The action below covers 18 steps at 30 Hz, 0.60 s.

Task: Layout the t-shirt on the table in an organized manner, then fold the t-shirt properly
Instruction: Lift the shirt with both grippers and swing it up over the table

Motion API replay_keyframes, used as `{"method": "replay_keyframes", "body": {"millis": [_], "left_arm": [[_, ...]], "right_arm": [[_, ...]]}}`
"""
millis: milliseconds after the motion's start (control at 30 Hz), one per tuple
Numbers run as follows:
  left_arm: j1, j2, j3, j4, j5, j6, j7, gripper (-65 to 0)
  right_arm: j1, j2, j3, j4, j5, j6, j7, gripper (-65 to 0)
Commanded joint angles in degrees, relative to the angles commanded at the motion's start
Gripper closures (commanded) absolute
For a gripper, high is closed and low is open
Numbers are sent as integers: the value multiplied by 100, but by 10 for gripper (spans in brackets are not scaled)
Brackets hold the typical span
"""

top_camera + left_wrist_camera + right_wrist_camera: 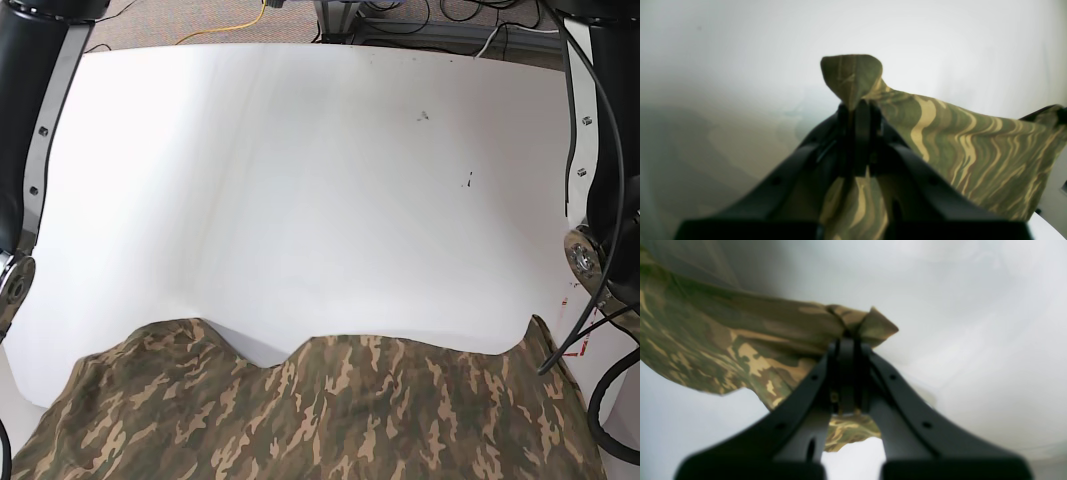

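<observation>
The camouflage t-shirt (pixel 330 420) hangs lifted across the bottom of the base view, in front of the near edge of the white table (pixel 300 180). Its top edge rises to two peaks, one on the left and one on the right. In the left wrist view my left gripper (pixel 857 103) is shut on a bunched corner of the t-shirt (pixel 973 143), which stretches away to the right. In the right wrist view my right gripper (pixel 848 338) is shut on another corner of the t-shirt (pixel 723 333), which stretches left. Both grippers are out of frame in the base view.
Black arm links stand at the left edge (pixel 30 120) and right edge (pixel 605 150) of the base view. Small dark specks (pixel 422 115) mark the tabletop, and red tape (pixel 577 350) shows near its right side. Cables (pixel 420 20) lie beyond the far edge.
</observation>
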Motion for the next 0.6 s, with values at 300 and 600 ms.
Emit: {"method": "replay_keyframes", "body": {"millis": [300, 600], "left_arm": [[932, -167, -26, 448, -123, -9, 0, -6], [2382, -264, -229, 1081, -176, -18, 0, -7]], "right_arm": [[-776, 475, 0, -9, 1354, 0, 0, 0], [-2482, 826, 879, 9, 2224, 0, 0, 0]]}}
